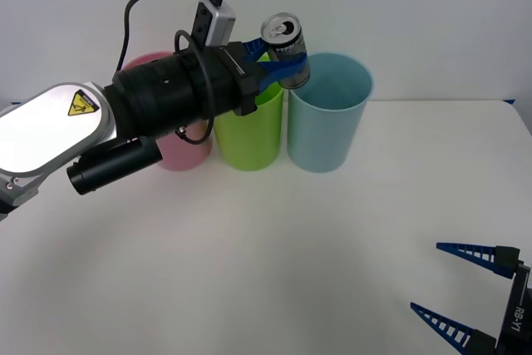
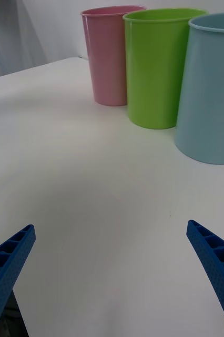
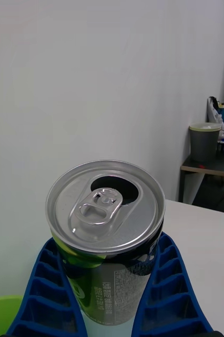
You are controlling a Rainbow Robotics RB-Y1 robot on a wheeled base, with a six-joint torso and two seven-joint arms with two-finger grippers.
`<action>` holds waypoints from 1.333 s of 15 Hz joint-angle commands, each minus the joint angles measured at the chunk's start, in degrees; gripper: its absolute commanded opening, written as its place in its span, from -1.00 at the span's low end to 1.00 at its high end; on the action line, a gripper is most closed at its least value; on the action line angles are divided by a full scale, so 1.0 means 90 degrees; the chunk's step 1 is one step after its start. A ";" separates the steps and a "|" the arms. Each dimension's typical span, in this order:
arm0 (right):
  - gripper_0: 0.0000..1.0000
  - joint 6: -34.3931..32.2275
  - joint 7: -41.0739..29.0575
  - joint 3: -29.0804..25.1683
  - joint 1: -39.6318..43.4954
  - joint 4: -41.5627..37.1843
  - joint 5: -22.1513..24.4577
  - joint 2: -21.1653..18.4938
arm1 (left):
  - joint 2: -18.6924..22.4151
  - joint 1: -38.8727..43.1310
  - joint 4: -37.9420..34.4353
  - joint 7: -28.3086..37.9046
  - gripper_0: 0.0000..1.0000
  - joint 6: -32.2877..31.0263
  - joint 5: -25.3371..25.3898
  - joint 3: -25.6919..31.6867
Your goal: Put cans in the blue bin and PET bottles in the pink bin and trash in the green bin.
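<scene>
My left gripper (image 1: 281,62) is shut on a silver can (image 1: 285,47) and holds it in the air, between the rims of the green bin (image 1: 249,135) and the blue bin (image 1: 328,118). The can's pull-tab top (image 3: 105,204) faces the left wrist camera, with the blue fingers (image 3: 167,284) clamped on both of its sides. The pink bin (image 1: 179,151) stands leftmost, mostly hidden behind my left arm. All three bins stand in a row: pink bin (image 2: 109,55), green bin (image 2: 156,66), blue bin (image 2: 212,89). My right gripper (image 1: 465,293) rests open low at the front right.
The white table (image 1: 249,247) stretches bare in front of the bins. A white wall rises close behind them. In the left wrist view a grey waste bin (image 3: 204,141) sits on a dark side table far off.
</scene>
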 commanded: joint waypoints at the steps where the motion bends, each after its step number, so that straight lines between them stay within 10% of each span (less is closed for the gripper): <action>1: 1.00 0.0000 0.0000 0.0000 0.0000 0.0000 0.0000 0.0000 | -0.0097 -0.0691 0.0646 0.0019 -0.78 -0.0002 0.0317 -0.0459; 20: 1.00 0.0000 0.0000 0.0000 0.0000 0.0000 0.0000 0.0000 | -0.1562 -0.2312 0.3390 0.0116 -0.79 -0.0002 0.0151 -0.1582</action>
